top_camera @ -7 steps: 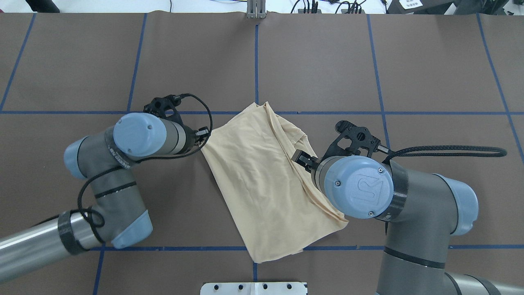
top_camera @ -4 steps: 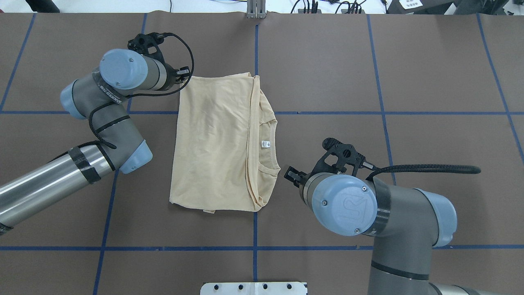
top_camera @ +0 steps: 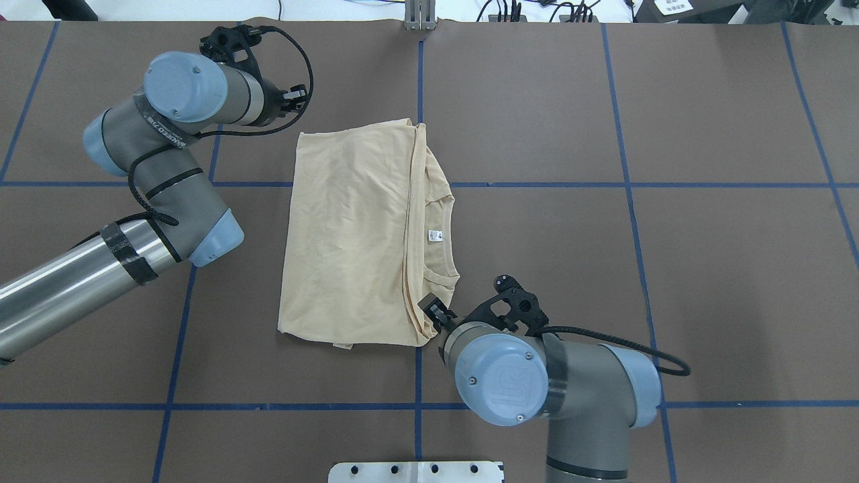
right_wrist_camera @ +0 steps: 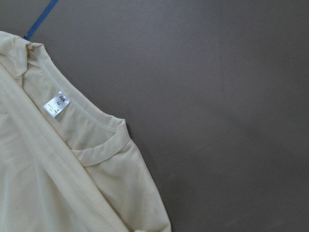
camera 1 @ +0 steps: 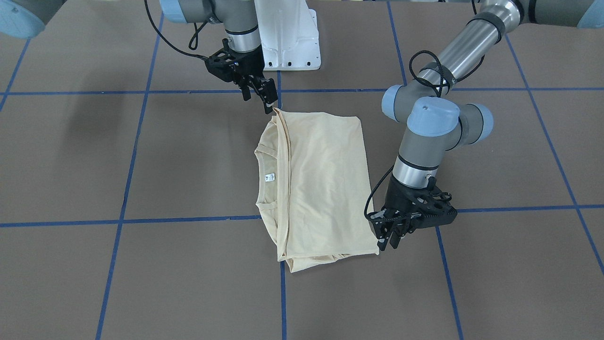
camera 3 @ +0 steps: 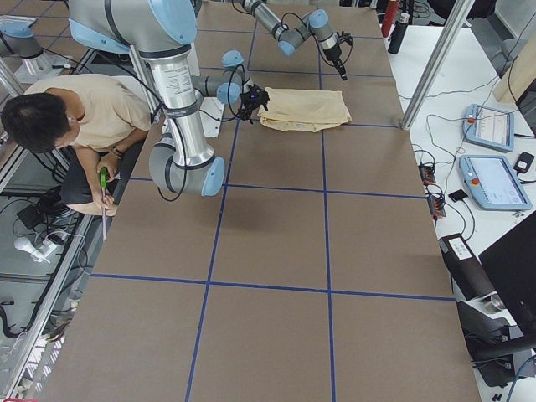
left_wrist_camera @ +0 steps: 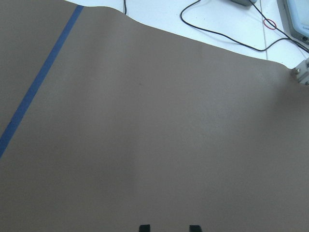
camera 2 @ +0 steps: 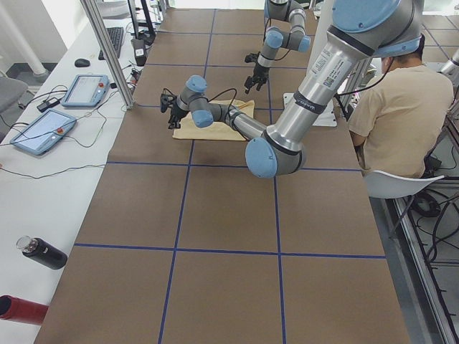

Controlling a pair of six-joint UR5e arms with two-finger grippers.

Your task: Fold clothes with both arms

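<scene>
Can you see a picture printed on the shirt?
No, in the overhead view the folded shirt shows only plain beige cloth and a small white neck label.

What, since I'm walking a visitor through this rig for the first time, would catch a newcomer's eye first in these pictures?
First the pale beige shirt, folded into a neat rectangle in the middle of the brown table with its blue tape lines; the white neck label shows. Next, diagonally across it, the left tool hangs off its far left corner and the right tool sits at its near right corner.
</scene>
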